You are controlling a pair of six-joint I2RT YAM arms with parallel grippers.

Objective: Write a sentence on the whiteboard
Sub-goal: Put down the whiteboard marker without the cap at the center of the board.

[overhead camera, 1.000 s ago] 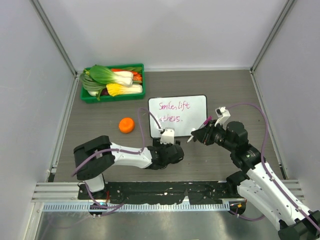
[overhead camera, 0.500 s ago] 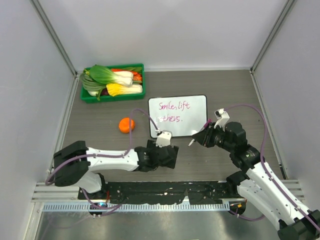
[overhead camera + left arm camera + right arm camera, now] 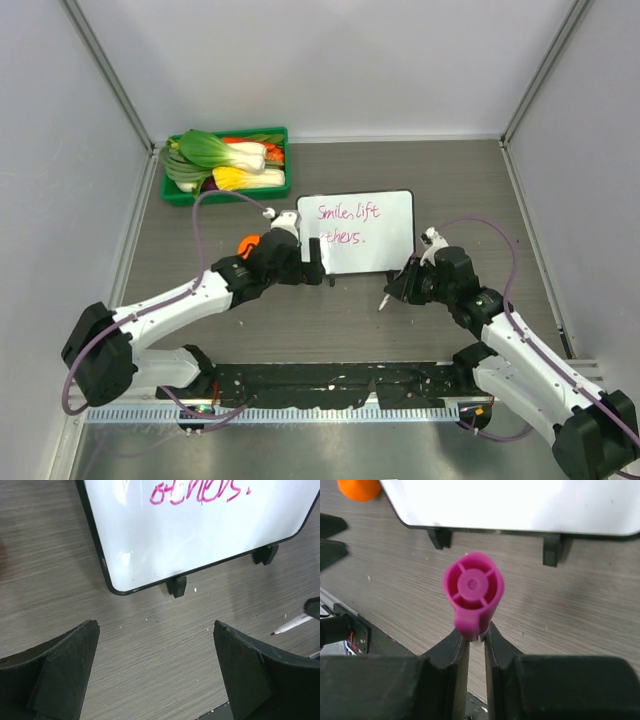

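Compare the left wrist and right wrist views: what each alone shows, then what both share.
Left wrist only: the sentence's lower line in magenta, and the left fingers spread with nothing between them. Right wrist only: an orange, and the right fingers clamped on the magenta marker, seen end-on. Both: the whiteboard's near edge with its two black feet, and the wood-grain table; the marker's tip also peeks into the left view.

You have one whiteboard on the bench, with two lines of pink script and two black feet. There is one marker, one orange and one green tray; its vegetables overlap too much to count. There are two arms, left and right, with two fingers on each.
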